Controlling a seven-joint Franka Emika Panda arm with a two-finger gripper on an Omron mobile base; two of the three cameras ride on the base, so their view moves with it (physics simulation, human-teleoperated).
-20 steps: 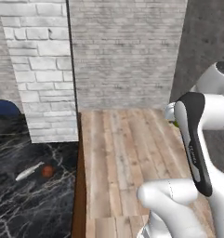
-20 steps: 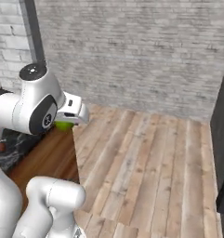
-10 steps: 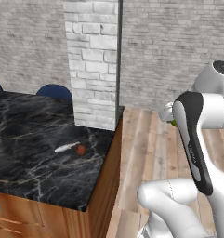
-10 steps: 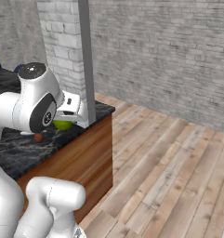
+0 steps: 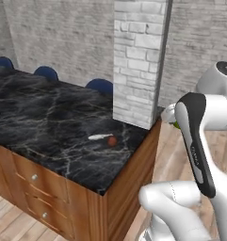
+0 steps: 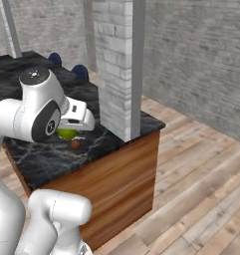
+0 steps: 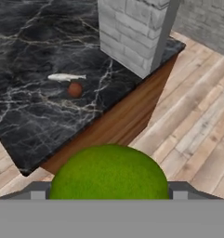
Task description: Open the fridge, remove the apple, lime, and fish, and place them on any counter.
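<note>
Black marble with white veins makes up the surface, set on brown wooden cabinets with a white brick pillar rising from its far right corner and wood-plank floor beyond. Two of the task's things already lie on it: the fish, long axis running roughly 9 to 3 o'clock in the hand view, and the apple just beside it at about 5 o'clock from the fish's middle — whether they touch is too fine to tell.

Fingers stand wide apart around the lime, which sits between them at the bottom of the hand view; it looks gripped rather than resting on anything. In the right base view the lime hangs under the white hand, above the marble and just up from the apple.

What the next move turns on: from the lime, the fish and apple lie toward 11 o'clock in the hand view, well apart from it, while the surface's wooden edge runs just ahead at 12 o'clock and bare marble lies beyond it. My judgement is that the lime has to go forward and down onto that bare marble, short of the apple, so it does not knock either thing.

Pose — the arm is folded close to the body, elbow high, hand pitched forward and down toward the corner by the pillar.
</note>
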